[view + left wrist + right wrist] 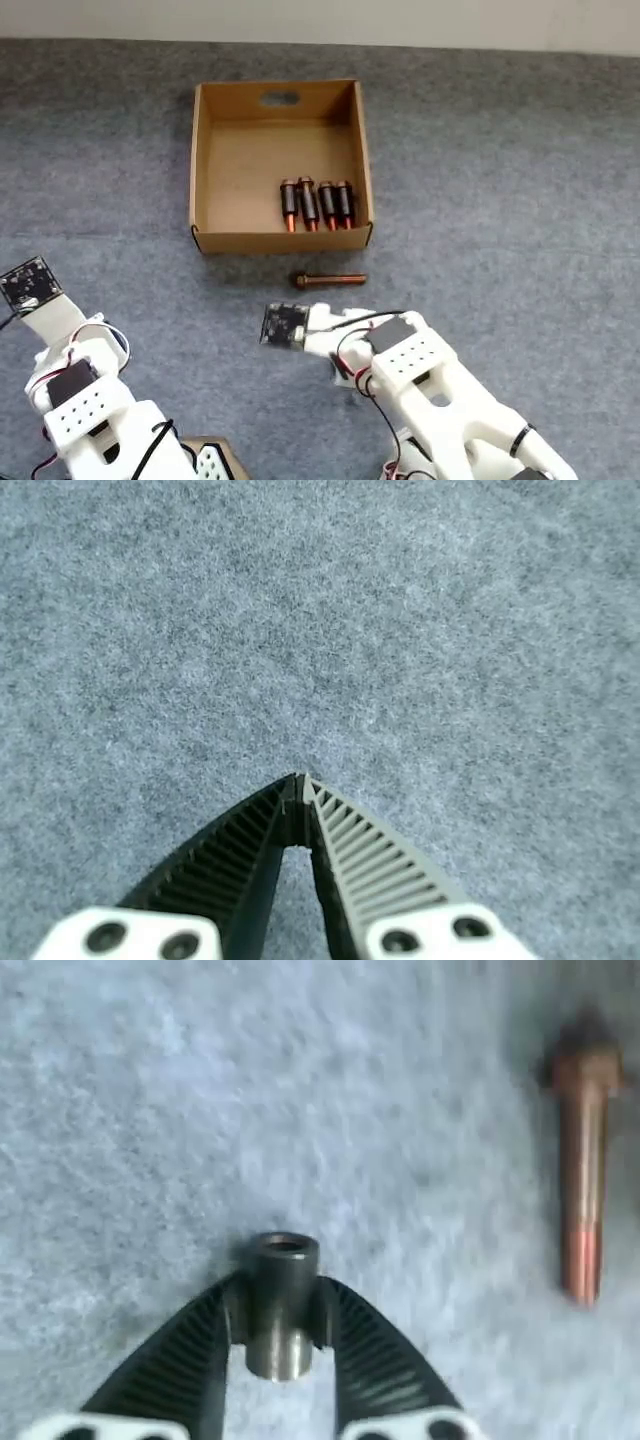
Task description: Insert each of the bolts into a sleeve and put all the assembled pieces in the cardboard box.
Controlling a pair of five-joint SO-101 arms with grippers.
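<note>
Nearest to me, the left gripper [298, 786] hangs over bare grey surface [320, 610] with its jaws pressed together on nothing, well off to the side of the work. The right gripper [280, 1302] has its jaws clamped on the flanks of a dark sleeve [281, 1305], whose open bore faces away from the wrist. Just beyond it the loose copper bolt [330, 281] lies flat, long axis running along the near wall of the cardboard box [197, 160], dark head toward the left arm's side. The right arm is plainly the nearer one, so I'd judge the joining turns on lining that bore up with the bolt's shank. The right wrist view gives the bore and the bolt [580, 1160] lying off to one side, apart from the jaws; the high view gives four assembled pieces [317, 205] lying side by side in the box's near corner.
</note>
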